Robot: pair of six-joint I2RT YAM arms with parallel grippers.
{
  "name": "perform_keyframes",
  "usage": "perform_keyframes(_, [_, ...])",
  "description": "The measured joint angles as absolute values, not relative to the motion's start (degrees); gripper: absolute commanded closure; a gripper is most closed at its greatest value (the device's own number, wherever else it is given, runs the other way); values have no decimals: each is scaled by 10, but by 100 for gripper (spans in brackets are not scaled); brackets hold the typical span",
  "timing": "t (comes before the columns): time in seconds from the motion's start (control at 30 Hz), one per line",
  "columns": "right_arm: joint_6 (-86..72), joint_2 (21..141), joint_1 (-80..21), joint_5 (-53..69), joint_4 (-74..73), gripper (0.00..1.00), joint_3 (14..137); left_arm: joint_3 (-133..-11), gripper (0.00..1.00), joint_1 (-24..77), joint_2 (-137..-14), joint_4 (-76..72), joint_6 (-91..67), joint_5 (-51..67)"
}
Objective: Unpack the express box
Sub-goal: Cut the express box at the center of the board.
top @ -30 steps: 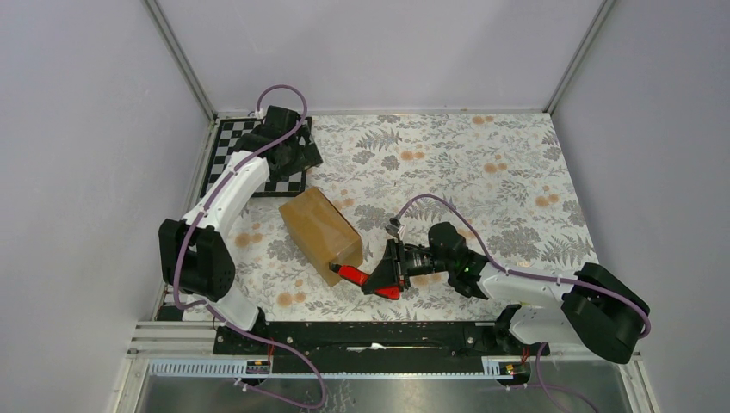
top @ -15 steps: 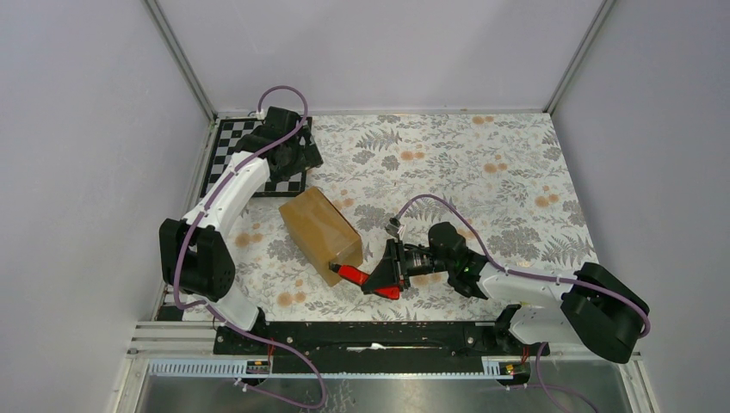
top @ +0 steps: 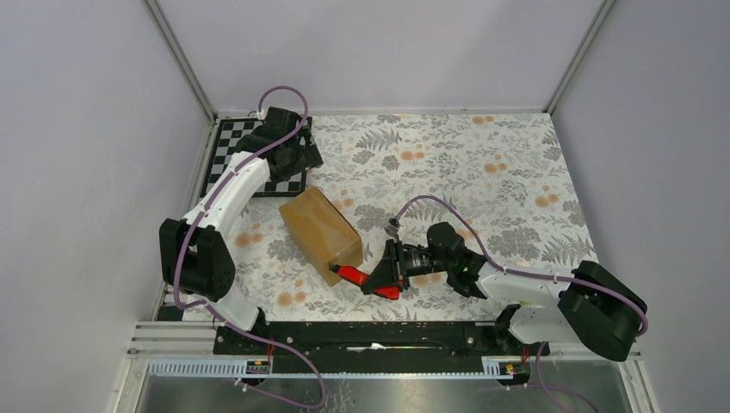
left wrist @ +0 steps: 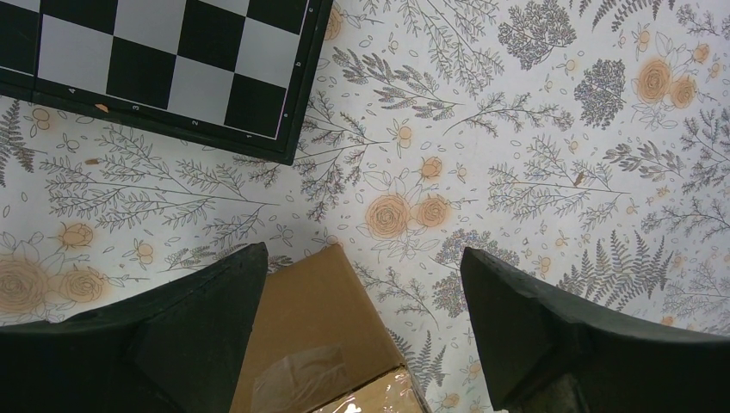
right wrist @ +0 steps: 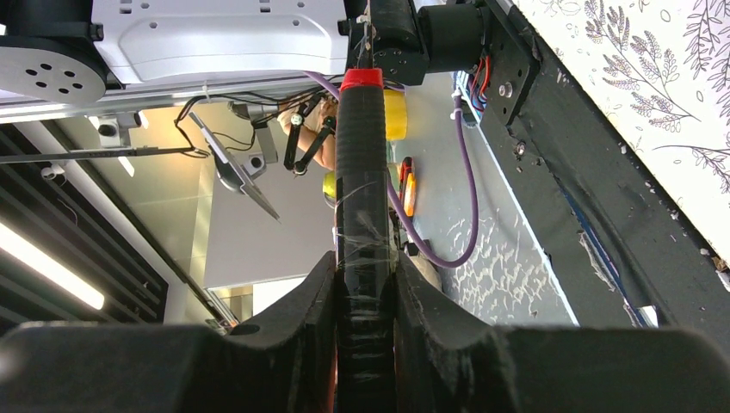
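The express box (top: 320, 231) is a plain brown taped carton lying at an angle on the flowered cloth, left of centre. In the left wrist view its far corner (left wrist: 318, 327) shows below and between the fingers. My left gripper (top: 291, 162) (left wrist: 363, 254) hangs open above the box's far end, touching nothing. My right gripper (top: 379, 279) (right wrist: 366, 267) is shut on the black handle of a red-handled cutter (right wrist: 361, 172). The cutter's red front end (top: 351, 274) lies at the box's near right corner.
A black-and-white chessboard (top: 225, 155) (left wrist: 155, 69) lies at the far left, just beyond the box. A black rail (top: 370, 335) runs along the near table edge. Grey walls close in the left, back and right sides.
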State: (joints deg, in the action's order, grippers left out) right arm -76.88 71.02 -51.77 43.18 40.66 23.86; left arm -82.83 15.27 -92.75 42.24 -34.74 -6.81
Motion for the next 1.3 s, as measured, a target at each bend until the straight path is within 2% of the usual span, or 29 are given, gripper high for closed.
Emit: perform_keyframes(1.3, [-781, 719, -518, 429, 418, 100, 235, -828, 9, 153, -928, 418, -345, -62])
